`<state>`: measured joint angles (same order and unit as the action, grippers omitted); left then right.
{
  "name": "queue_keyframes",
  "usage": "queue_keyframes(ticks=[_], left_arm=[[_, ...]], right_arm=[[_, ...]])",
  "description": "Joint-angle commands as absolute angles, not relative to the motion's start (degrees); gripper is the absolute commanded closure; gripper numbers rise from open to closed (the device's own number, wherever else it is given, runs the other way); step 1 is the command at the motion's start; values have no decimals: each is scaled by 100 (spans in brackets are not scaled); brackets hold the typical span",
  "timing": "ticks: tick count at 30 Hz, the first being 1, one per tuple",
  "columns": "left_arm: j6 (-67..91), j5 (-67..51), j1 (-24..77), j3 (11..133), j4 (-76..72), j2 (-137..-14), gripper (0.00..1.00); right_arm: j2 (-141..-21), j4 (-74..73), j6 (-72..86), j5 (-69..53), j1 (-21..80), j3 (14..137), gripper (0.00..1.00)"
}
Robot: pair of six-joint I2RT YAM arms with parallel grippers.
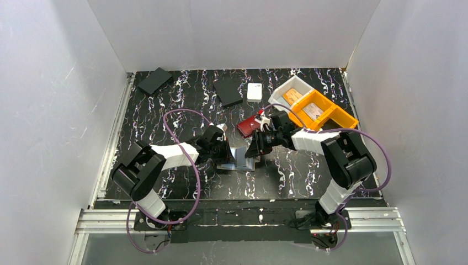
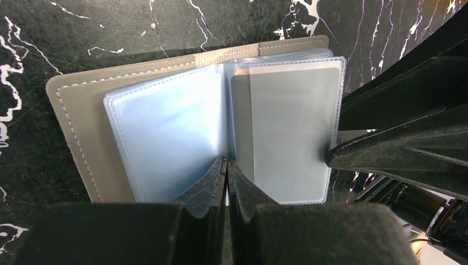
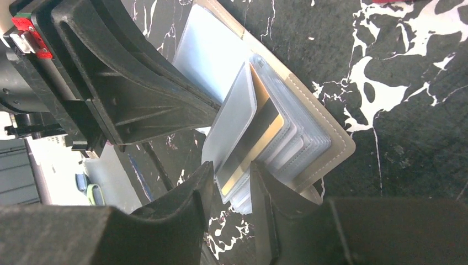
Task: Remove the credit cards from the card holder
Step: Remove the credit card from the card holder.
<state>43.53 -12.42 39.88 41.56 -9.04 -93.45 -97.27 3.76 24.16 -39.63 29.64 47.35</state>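
small grey stitched folding card holder [image 2: 75, 124] lies open on the black white-veined table [image 1: 182, 102], near the front middle, clear plastic sleeves [image 2: 165, 138] fanned out. left gripper [image 2: 226, 172] is closed tight, tips together at the sleeves' centre fold; cannot tell if it pinches a sleeve. right gripper [image 3: 232, 175] is partly open, its fingers either side of a thin orange-gold credit card with a dark stripe [image 3: 258, 141] that is still inside a sleeve, not clamped. dark red case [image 1: 246, 127] lies just behind the holder.
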Motion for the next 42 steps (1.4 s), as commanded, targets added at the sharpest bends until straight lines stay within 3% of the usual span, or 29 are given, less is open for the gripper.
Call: queue_keyframes(ticks=[1, 11, 25, 32, 42], left_arm=[[4335, -1424, 4141, 3906, -613, -9543, 97], [4435, -1597, 4147, 3819, -843, -9645, 97], [4543, -1680, 4148, 3685, -1102, -9870, 97], [4538, -1662, 4152, 3660, -1106, -9841, 97], [4552, -1653, 4144, 3643, -1107, -9849, 97]], right_arm=[[-9834, 802, 2600, -4533, 2988, 4803, 61], [-9970, 1207, 2952, -4787, 2988, 4685, 51], [-10050, 1709, 3366, -5138, 2736, 4468, 50], [-9431, 1703, 3009, -5309, 2710, 4433, 41], [-9275, 1347, 2569, -5113, 2707, 4439, 41]])
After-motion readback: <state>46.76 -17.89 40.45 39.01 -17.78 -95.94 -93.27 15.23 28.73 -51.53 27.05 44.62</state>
